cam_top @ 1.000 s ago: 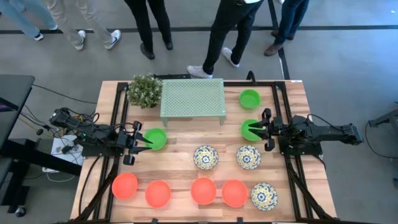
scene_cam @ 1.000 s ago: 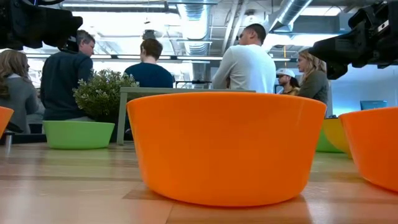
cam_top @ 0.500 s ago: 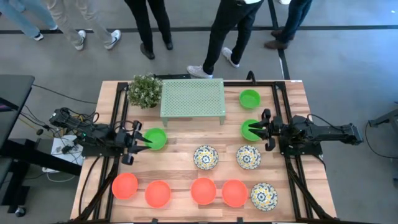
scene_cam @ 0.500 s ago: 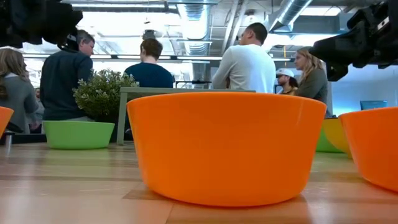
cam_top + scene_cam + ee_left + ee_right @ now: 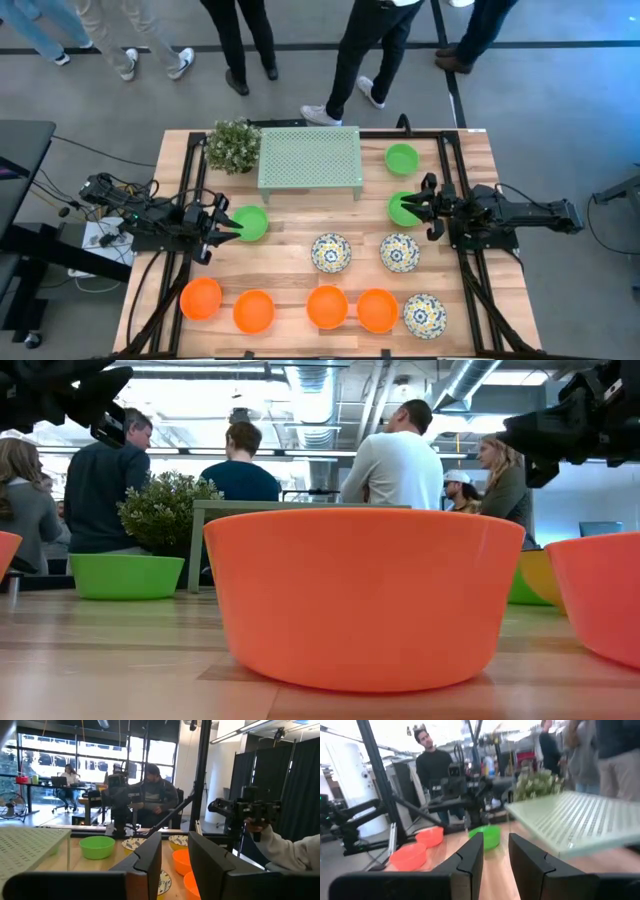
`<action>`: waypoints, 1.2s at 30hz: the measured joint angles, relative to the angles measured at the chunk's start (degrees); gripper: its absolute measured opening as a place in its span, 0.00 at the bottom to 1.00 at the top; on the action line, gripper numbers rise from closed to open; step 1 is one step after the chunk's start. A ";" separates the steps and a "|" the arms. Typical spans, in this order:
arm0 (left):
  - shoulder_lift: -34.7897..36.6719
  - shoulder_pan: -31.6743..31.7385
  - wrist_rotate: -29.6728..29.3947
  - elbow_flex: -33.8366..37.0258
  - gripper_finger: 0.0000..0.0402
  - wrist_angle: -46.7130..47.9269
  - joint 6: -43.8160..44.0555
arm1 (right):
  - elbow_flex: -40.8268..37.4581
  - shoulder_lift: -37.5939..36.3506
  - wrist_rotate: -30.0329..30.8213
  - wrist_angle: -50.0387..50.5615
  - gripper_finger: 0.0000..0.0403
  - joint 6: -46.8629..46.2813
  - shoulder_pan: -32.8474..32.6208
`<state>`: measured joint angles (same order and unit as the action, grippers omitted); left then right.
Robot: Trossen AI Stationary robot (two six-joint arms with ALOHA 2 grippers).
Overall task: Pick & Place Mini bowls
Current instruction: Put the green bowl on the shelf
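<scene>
Several mini bowls rest on their bases on the wooden table. Three are green: the left one (image 5: 251,222), the right one (image 5: 400,209) and a far one (image 5: 401,158). Two floral bowls (image 5: 331,252) sit mid-table, and a third and several orange-red ones (image 5: 327,307) line the near edge. My left gripper (image 5: 232,228) (image 5: 175,857) is open above the left green bowl's left rim. My right gripper (image 5: 411,208) (image 5: 495,852) is open above the right green bowl. Neither wrist view shows anything between the fingers.
The pale green perforated stand (image 5: 309,160) and a small bushy plant (image 5: 233,146) stand at the far edge. Black frame rails (image 5: 186,190) run along both sides of the table. People stand beyond the far edge. An orange bowl (image 5: 365,600) fills the low view.
My left arm has risen a little, as the low view's top-left corner shows. All the bowls stand where they were.
</scene>
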<state>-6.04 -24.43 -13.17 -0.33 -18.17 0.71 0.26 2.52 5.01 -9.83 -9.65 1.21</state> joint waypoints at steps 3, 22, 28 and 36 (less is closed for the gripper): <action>-0.15 0.00 -0.85 -0.01 0.24 -0.08 1.82 | 0.01 0.05 0.25 -3.68 0.22 7.38 1.09; -30.71 2.39 -10.62 -23.89 0.24 15.13 7.79 | 13.17 25.18 -2.12 -13.38 0.22 12.88 6.04; -39.73 2.39 -9.86 -34.46 0.24 40.58 23.77 | 19.94 38.87 -2.07 -12.70 0.22 12.76 7.09; -49.21 2.43 -7.34 -35.29 0.26 53.23 35.88 | 25.77 48.05 -2.05 -11.21 0.22 12.72 7.13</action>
<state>-55.26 -22.00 -20.51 -35.62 35.06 36.59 26.03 50.56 2.96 -21.04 3.07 8.34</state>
